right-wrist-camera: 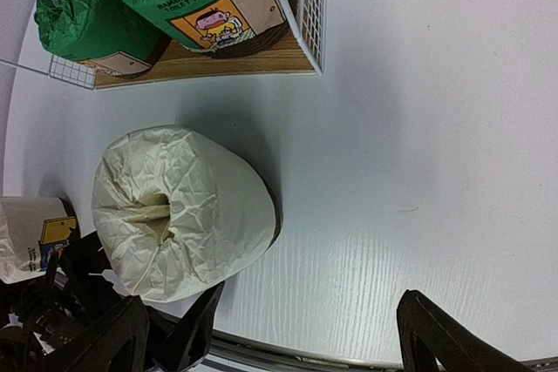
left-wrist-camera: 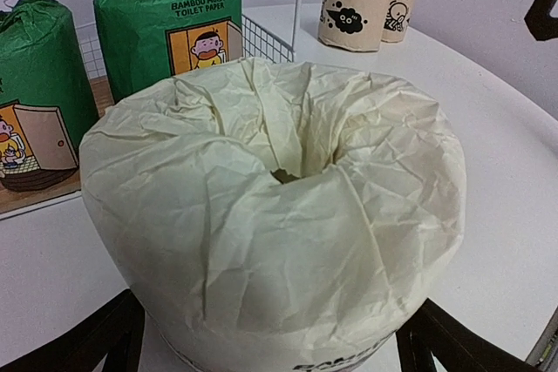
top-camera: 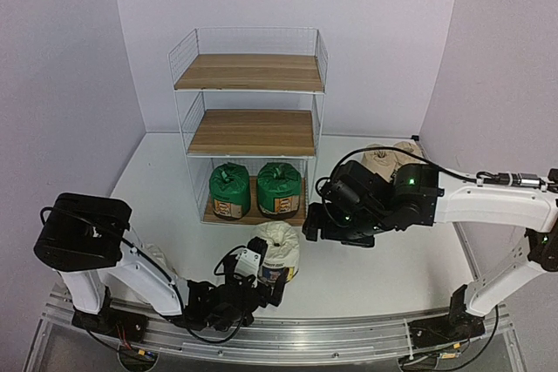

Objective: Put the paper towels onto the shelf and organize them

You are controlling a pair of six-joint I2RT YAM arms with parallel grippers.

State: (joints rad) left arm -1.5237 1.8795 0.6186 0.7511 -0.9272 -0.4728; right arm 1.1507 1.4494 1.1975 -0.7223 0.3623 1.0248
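Observation:
A white crinkled paper towel roll (top-camera: 281, 246) (left-wrist-camera: 279, 215) (right-wrist-camera: 174, 206) stands upright on the table in front of the shelf (top-camera: 251, 132). My left gripper (top-camera: 275, 278) (left-wrist-camera: 270, 341) is open, one finger on each side of that roll's base. Two green rolls (top-camera: 229, 189) (top-camera: 279, 187) sit side by side on the bottom tier. Both upper tiers are bare. Two tan rolls (top-camera: 388, 161) (left-wrist-camera: 353, 6) stand at the back right. Another white roll (top-camera: 155, 259) (right-wrist-camera: 30, 237) is partly hidden behind the left arm. My right gripper (top-camera: 316, 231) (right-wrist-camera: 305, 337) hangs open over bare table, right of the white roll.
The shelf's white mesh side (right-wrist-camera: 312, 6) lies close to the right gripper's path. The right arm (top-camera: 410, 198) stretches across in front of the tan rolls. The table's metal front rail (top-camera: 288, 333) runs just in front of the left gripper.

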